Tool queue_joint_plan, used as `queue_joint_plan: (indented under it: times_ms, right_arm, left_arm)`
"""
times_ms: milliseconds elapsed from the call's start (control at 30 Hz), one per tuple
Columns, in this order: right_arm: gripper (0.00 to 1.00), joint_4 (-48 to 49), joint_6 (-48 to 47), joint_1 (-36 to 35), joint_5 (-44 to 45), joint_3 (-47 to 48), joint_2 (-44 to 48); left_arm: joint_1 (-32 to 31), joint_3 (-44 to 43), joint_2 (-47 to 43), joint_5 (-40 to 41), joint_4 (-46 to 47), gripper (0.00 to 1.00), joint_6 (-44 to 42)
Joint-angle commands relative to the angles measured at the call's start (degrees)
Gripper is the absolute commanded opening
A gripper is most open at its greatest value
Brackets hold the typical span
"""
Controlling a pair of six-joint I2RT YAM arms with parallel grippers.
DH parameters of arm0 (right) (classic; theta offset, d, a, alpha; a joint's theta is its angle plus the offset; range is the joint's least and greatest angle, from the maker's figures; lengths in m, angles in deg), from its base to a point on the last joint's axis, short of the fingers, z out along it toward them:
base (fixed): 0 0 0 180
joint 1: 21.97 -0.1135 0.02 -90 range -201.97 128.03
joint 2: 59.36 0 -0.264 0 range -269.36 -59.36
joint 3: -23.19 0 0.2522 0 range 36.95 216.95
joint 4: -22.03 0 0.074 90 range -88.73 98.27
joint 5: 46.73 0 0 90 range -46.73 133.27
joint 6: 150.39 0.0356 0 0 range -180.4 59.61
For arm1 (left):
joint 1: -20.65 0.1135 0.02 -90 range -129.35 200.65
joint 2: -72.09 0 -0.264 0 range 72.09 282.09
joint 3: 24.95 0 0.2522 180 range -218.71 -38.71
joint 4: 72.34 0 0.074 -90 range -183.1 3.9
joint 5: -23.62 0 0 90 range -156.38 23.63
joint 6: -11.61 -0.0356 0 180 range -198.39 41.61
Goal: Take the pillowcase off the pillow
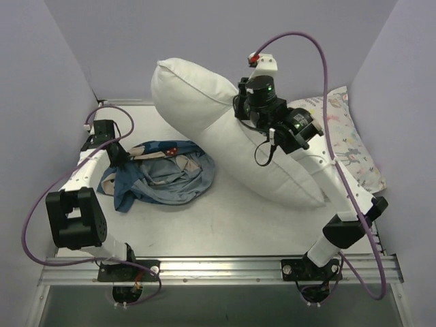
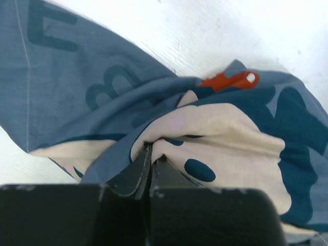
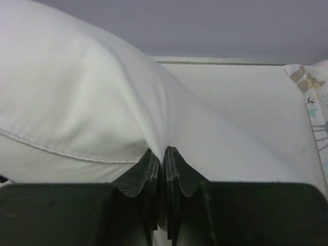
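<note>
The dark-blue pillowcase (image 1: 160, 174) lies crumpled on the table at the left, fully off the pillow. Its lettered cloth and cream patch (image 2: 220, 128) fill the left wrist view. My left gripper (image 1: 121, 155) is shut on a fold of the pillowcase (image 2: 77, 82), the fingertips (image 2: 141, 166) pinching cream and blue fabric. The plain white pillow (image 1: 225, 129) stretches from the back centre to the front right, its far end raised. My right gripper (image 1: 240, 109) is shut on a pinch of the pillow (image 3: 77, 113) at its middle, and the cloth puckers between the fingertips (image 3: 138, 177).
A smaller white pillow with a pastel floral and deer print (image 1: 351, 139) lies at the right against the wall, its corner (image 3: 312, 84) visible in the right wrist view. Purple walls enclose the table on the left, back and right. A metal rail (image 1: 225, 269) runs along the near edge.
</note>
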Motion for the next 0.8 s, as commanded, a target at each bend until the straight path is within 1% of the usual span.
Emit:
queue_joint_plan:
  times_ms: [0, 67, 100, 133, 167, 200, 233, 267, 300, 333, 367, 400, 433, 467, 500, 533, 567, 600, 667, 700, 733, 767]
  right_arm:
    - [0.00, 18.10, 1.68, -1.00, 8.31, -5.23, -1.48]
    - [0.00, 22.84, 4.05, -1.00, 8.14, -10.25, -2.37]
    - [0.00, 24.26, 5.27, -1.09, 7.27, -11.66, -3.59]
    - [0.00, 25.58, 6.24, -1.61, 4.47, -14.37, -4.21]
    - [0.00, 28.55, 7.30, -2.23, 3.32, -15.53, -4.82]
    - [0.00, 29.45, 7.48, -2.84, 2.43, -16.15, -6.66]
    - [0.00, 29.89, 7.66, -4.24, 1.55, -16.59, -7.63]
    - [0.00, 30.25, 7.92, -4.69, -1.15, -16.42, -8.86]
    - [0.00, 30.16, 8.36, -5.04, -3.09, -16.24, -10.96]
    - [0.00, 29.90, 8.97, -5.04, -5.20, -15.89, -11.85]
    - [0.09, 29.90, 9.76, -5.22, -8.88, -16.06, -12.38]
    - [0.16, 29.81, 10.12, -5.39, -9.96, -16.33, -12.56]
    - [0.23, 29.90, 10.21, -5.31, -11.53, -16.33, -12.48]
    - [0.42, 29.29, 10.21, -5.40, -12.94, -16.33, -12.30]
    - [0.49, 28.50, 10.21, -5.48, -15.13, -15.72, -11.78]
    - [0.55, 27.71, 10.03, -5.57, -16.37, -15.19, -11.60]
    - [0.67, 26.05, 9.68, -5.57, -17.69, -14.66, -11.16]
    - [0.83, 25.16, 9.42, -5.75, -19.18, -14.22, -9.94]
    - [0.88, 23.49, 8.45, -6.01, -19.63, -15.09, -8.01]
    - [0.88, 23.31, 8.28, -5.84, -19.72, -17.45, -5.30]
    - [0.91, 22.87, 7.75, -5.84, -19.38, -18.60, -3.79]
    - [0.92, 22.52, 7.57, -5.66, -19.11, -20.01, -2.21]
  left_arm:
    - [-0.46, 2.40, -6.39, -5.41, 3.08, 0.00, 2.08]
    - [-0.63, 3.63, -8.42, -7.17, 4.22, 0.00, 2.35]
    - [-0.72, 4.16, -10.26, -8.75, 4.31, 0.05, 2.26]
    - [-0.72, 4.60, -10.97, -9.54, 4.40, 0.10, 2.00]
    - [-0.72, 4.78, -11.76, -10.34, 4.58, 0.15, 1.82]
    - [-0.72, 4.78, -12.82, -11.39, 4.49, 0.29, 1.04]
    - [-0.72, 4.34, -13.26, -13.40, 4.49, 0.35, 0.42]
    - [-0.72, 4.17, -13.61, -14.12, 4.05, 0.39, -0.20]
    - [-0.72, 3.90, -14.84, -14.65, 3.96, 0.49, -1.07]
    - [-0.72, 3.47, -15.54, -15.96, 3.96, 0.55, -1.60]
    - [-0.72, 3.03, -16.25, -16.40, 3.44, 0.58, -2.91]
    - [-0.72, 2.50, -17.56, -16.58, 2.91, 0.62, -3.45]
    - [-0.64, 1.80, -18.27, -18.15, 2.65, 0.69, -4.06]
    - [-0.64, 0.49, -18.88, -18.95, 1.86, 0.72, -4.85]
    - [-0.72, -0.40, -19.85, -19.65, 1.33, 0.73, -6.17]
    - [-0.81, -1.19, -20.29, -22.10, 0.98, 0.75, -6.61]
    - [-0.90, -2.24, -20.82, -23.51, 0.63, 0.75, -7.40]
    - [-1.25, -2.69, -21.69, -24.83, 0.54, 0.75, -7.58]
    - [-3.35, -3.74, -22.49, -26.42, 0.36, 0.76, -8.81]
    - [-4.40, -4.62, -23.10, -26.34, 0.19, 0.77, -9.25]
    - [-6.59, -5.15, -23.46, -26.17, 0.01, 0.77, -9.60]
    - [-8.96, -5.50, -24.24, -25.03, -0.43, 0.78, -10.13]
